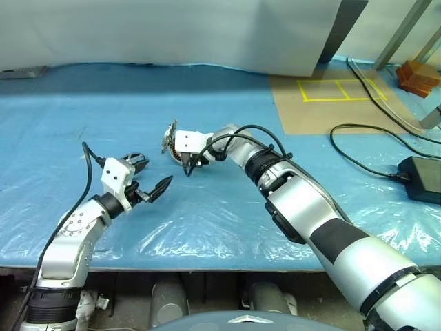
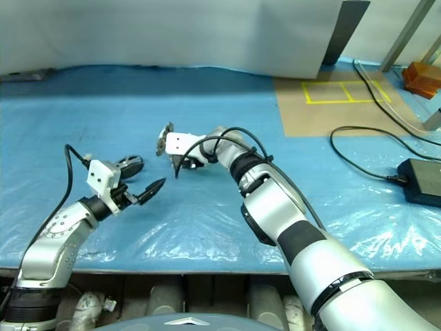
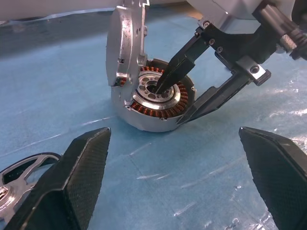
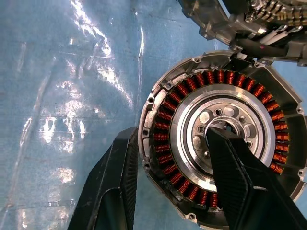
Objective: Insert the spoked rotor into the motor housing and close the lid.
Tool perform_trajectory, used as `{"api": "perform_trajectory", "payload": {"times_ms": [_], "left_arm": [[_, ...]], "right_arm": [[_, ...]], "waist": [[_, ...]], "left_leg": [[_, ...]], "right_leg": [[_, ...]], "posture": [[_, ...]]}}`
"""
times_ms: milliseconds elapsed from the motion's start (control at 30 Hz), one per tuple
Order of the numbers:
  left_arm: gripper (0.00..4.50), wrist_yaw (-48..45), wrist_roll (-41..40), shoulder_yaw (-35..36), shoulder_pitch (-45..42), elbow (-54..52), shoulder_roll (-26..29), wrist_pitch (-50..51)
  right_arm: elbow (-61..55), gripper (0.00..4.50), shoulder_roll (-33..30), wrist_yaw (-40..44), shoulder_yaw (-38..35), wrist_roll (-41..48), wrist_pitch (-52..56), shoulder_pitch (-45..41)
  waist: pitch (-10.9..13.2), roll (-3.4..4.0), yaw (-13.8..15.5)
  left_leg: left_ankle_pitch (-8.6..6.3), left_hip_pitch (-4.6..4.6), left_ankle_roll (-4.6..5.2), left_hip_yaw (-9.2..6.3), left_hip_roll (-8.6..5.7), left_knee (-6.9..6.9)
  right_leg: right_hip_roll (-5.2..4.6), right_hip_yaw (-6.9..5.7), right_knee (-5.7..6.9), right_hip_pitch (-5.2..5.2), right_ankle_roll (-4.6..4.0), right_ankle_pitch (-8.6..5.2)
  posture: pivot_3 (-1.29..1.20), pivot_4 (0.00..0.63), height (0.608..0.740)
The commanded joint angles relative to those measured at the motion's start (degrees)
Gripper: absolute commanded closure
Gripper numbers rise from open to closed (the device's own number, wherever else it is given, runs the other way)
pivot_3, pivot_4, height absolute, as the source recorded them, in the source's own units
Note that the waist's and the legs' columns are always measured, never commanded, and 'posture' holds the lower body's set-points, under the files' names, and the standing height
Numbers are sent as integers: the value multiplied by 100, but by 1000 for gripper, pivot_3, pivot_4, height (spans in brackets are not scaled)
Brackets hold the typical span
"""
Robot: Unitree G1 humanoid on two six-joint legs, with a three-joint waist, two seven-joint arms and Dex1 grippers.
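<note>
The motor housing (image 3: pixel 149 113) lies on the blue sheet, its copper windings ringing a metal hub. Its silver lid (image 3: pixel 125 43) stands upright at the housing's edge. My right gripper (image 4: pixel 170 136) reaches down onto the housing. One fingertip sits in the hub's bore and the other presses the outside of the rim, so it is shut on the housing wall. The spoked rotor (image 3: pixel 19 175) lies flat on the sheet, beside my left gripper (image 1: pixel 150 176). That gripper is open and level, a short way to the housing's left and pointing toward it.
The table's blue plastic sheet (image 1: pixel 227 221) is wrinkled near the front edge. At the right lie a black power brick (image 1: pixel 420 178) and black cables (image 1: pixel 358 148). A cardboard patch with yellow tape (image 1: pixel 331 96) and an orange box (image 1: pixel 419 76) sit at the back right.
</note>
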Motion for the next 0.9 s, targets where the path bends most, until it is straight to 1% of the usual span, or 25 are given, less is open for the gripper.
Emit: {"api": "perform_trajectory", "payload": {"times_ms": [33, 67, 133, 200, 300, 333, 400, 467, 567, 633, 700, 733, 833, 867, 900], "left_arm": [[0, -23, -16, 44, -49, -43, 6, -117], [0, -33, -15, 46, -40, -27, 3, -124], [0, -50, -10, 46, -18, 3, -8, -144], [0, -69, 11, 17, -6, 53, -27, -170], [0, -115, 45, -43, -41, 142, -44, -211], [0, -121, 48, -49, -61, 161, -49, -216], [0, -139, 47, -78, -181, 244, -57, -214], [0, -172, 35, -103, -245, 302, -53, -218], [0, -241, 39, -141, -249, 360, -42, -229], [0, -274, 55, -156, -240, 402, -41, -250], [0, -277, 78, -181, -258, 446, -59, -268], [0, -272, 93, -195, -281, 471, -66, -275], [0, -256, 79, -215, -324, 460, -76, -251], [0, -256, 76, -216, -321, 450, -68, -248], [0, -257, 75, -212, -313, 442, -60, -250]], "right_arm": [[21, 2627, -55, 683, -406, 441, 956, -165], [-26, 2627, -86, 772, -566, 591, 1332, -243], [-198, 2627, -180, 1000, -650, 686, 1845, -299], [-679, 2627, -298, 1514, -518, 692, 2242, -166], [-1966, 2627, -490, 2188, -212, 726, 3227, 271], [-2356, 2627, -549, 2246, -138, 732, 3493, 412], [-3345, 2627, -733, 2420, 72, 741, 4441, 753], [-4155, 2627, -920, 2517, 277, 767, 5140, 1029], [-5053, 2627, -1190, 2641, 607, 884, 5888, 1306], [-5507, 2627, -1349, 2768, 970, 1012, 6414, 1419], [-5694, 2627, -1298, 2583, 1112, 1133, 6707, 1520], [-5581, 2627, -1160, 2396, 1106, 1179, 6826, 1520], [-4896, 2627, -633, 1785, 897, 1283, 7008, 1423], [-4545, 2627, -406, 1442, 705, 1279, 7096, 1354], [-4119, 2627, -166, 1025, 445, 1267, 7155, 1271]], "waist": [[2, 2, 0], [1, 2, 3], [2, 2, 12], [2, 2, 29], [2, 0, 48], [2, 0, 50], [2, 0, 61], [2, 0, 72], [2, -1, 81], [2, -1, 116], [1, -2, 131], [1, -2, 130], [-4, -9, 81], [-8, -16, 25], [-9, -17, -11]], "left_leg": [[0, -3, 0, 0, 1, 0], [0, -7, 0, 0, 1, -1], [1, -19, 0, 0, 1, -2], [1, -30, 1, -2, 1, -2], [1, -33, 1, -4, 2, -4], [1, -32, 1, -5, 2, -4], [1, -30, 0, -5, 2, -4], [1, -26, 0, -6, 2, -4], [1, -21, -2, -5, 1, -4], [1, -19, -2, -5, 1, -5], [1, -13, -3, -4, 0, -8], [1, -9, -4, -4, 1, -10], [1, 15, -5, 0, 0, -16], [0, 31, -7, 0, 1, -20], [-1, 54, -8, 1, 0, -26]], "right_leg": [[1, 0, -2, -1, 0, 0], [1, -1, -5, -3, -2, -1], [1, -9, -12, -7, -4, -3], [0, -15, -13, -13, -2, -1], [0, -19, -16, -14, 12, 7], [0, -19, -16, -14, 14, 8], [1, -19, -14, -14, 16, 9], [1, -18, -11, -14, 17, 10], [2, -14, -10, -12, 18, 10], [2, -13, -10, -11, 20, 10], [3, -9, -11, -10, 21, 10], [4, -7, -11, -7, 21, 10], [7, 1, -8, 6, 20, 9], [11, 7, -7, 14, 18, 8], [12, 12, -5, 31, -2, -5]], "posture": [[0, 150, 740], [0, 150, 740], [0, 150, 740], [0, 150, 740], [0, 150, 740], [0, 150, 740], [0, 150, 740], [0, 150, 740], [0, 150, 740], [0, 150, 740], [0, 150, 740], [0, 150, 740], [0, 150, 740], [0, 150, 740], [0, 150, 740]]}}
